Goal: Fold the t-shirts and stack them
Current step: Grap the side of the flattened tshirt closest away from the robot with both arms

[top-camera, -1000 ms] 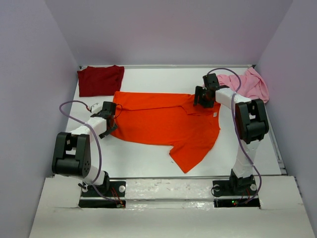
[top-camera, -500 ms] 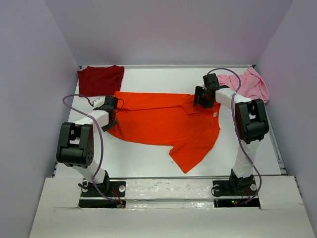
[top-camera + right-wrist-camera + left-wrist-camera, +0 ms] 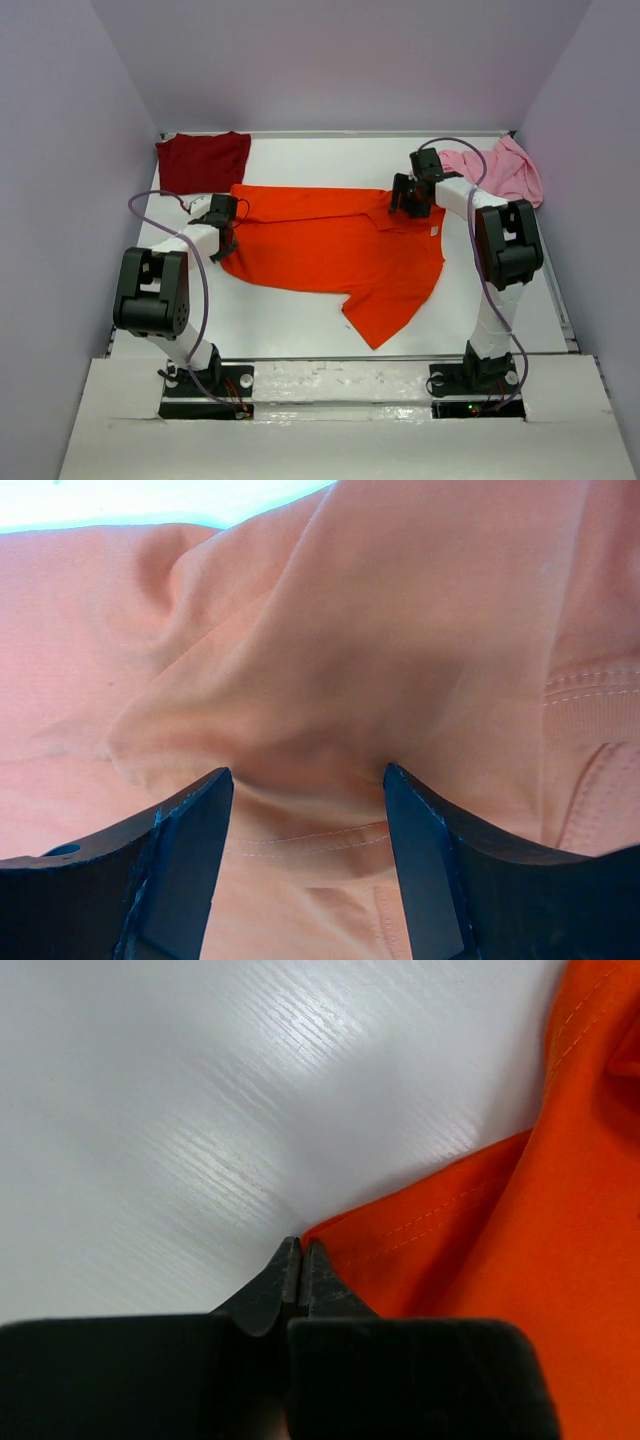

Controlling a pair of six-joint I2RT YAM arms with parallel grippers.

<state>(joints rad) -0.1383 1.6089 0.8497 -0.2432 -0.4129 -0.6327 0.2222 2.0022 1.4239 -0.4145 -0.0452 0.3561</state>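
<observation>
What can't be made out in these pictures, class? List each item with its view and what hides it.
Left wrist view: whether the shut left end effector has pinched the orange shirt's corner; its own tips hide the contact.
Right wrist view: what lies under the fold between the fingers of the open right end effector; cloth fills the view.
Top view: the pink shirt's left edge, behind the right arm.

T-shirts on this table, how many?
3: the orange t-shirt spread in the middle, the dark red t-shirt at the far left corner, the pink t-shirt bunched at the far right corner. None looks hidden.
</observation>
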